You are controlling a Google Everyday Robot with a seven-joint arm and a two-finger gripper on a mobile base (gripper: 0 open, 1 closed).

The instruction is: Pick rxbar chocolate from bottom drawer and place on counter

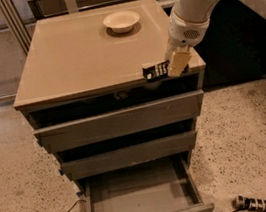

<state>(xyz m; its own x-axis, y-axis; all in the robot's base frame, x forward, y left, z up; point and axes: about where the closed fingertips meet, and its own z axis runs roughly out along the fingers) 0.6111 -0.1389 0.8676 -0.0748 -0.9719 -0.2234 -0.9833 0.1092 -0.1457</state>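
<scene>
My gripper (pixel 173 65) hangs over the front right edge of the tan counter (pixel 79 56). It is shut on the rxbar chocolate (pixel 154 70), a small black bar with white lettering that sticks out to the left, level with the counter's front edge. The bottom drawer (pixel 139 201) is pulled open below, and its grey tray shows nothing inside. My white arm reaches in from the upper right.
A white bowl (pixel 121 20) sits at the back of the counter. Two more grey drawers (pixel 120 120) above the bottom one stand slightly ajar. A power strip (pixel 258 203) and cables lie on the speckled floor at lower right and lower left.
</scene>
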